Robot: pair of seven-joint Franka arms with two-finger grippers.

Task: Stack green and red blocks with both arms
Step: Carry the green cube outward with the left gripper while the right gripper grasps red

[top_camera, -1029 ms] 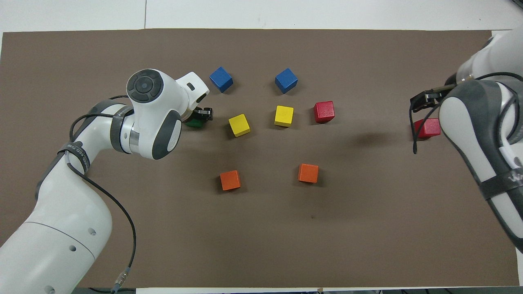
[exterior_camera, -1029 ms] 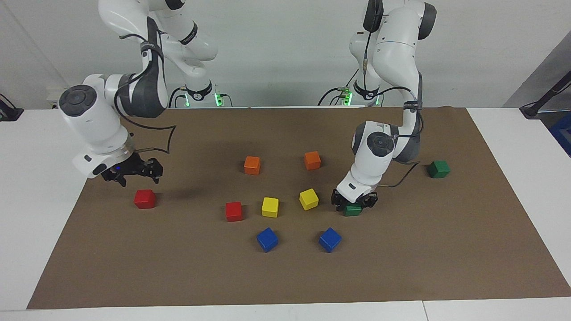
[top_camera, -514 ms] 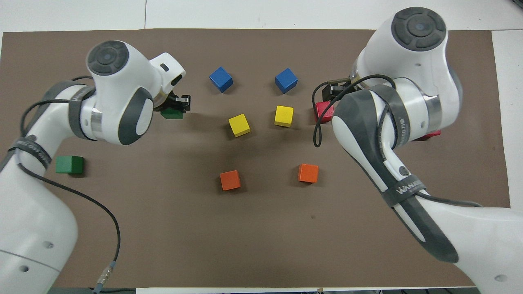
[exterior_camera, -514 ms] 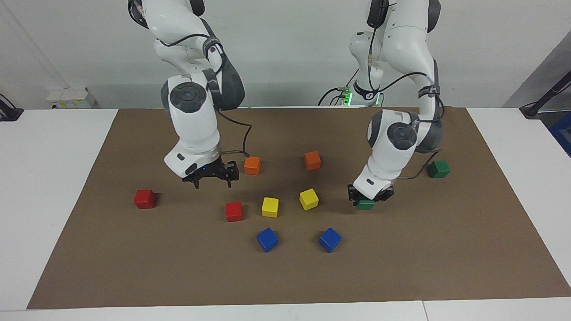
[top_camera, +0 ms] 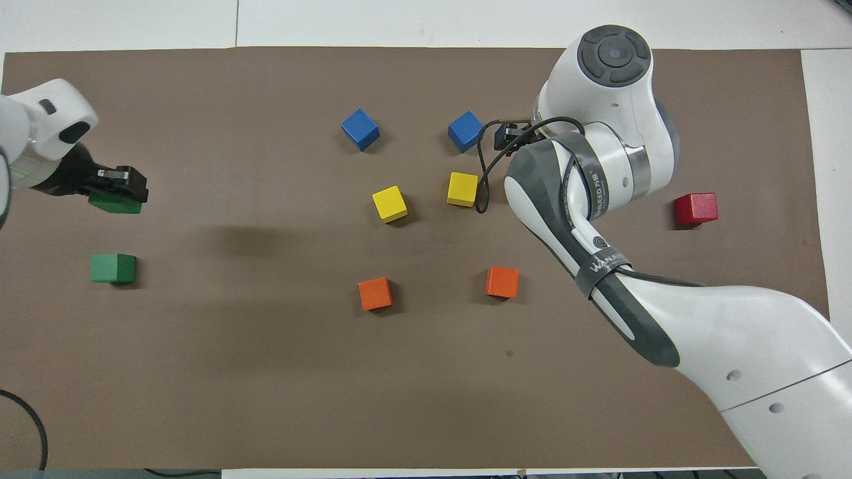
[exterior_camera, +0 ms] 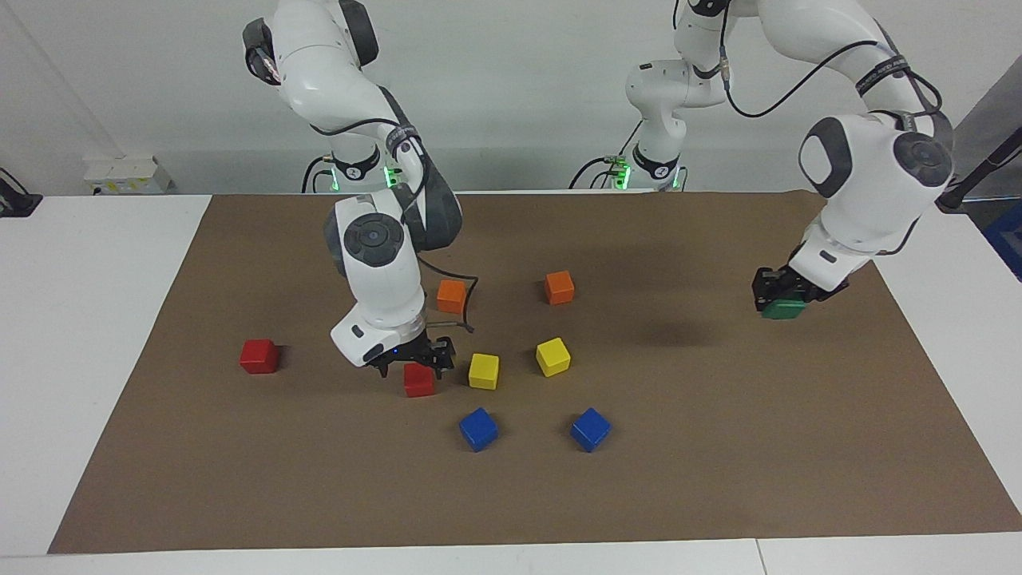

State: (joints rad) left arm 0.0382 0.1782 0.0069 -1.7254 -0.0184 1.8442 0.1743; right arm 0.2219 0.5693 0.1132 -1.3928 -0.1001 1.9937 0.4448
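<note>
- Toward the resting green block (top_camera: 113, 267), our left gripper (exterior_camera: 786, 295) carries the second green block (exterior_camera: 784, 309), jaws pinching it; next we lower and release.
- Our right gripper (exterior_camera: 413, 357) hovers over the red block (exterior_camera: 418, 382) beside the yellow cube (exterior_camera: 483, 371), jaws spread.

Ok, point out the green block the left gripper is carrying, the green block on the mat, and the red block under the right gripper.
Carried green block (exterior_camera: 783, 310), facing view, front face.
Resting green block (top_camera: 113, 268), overhead view, top face.
Red block under right gripper (exterior_camera: 419, 382), facing view, front face.
</note>
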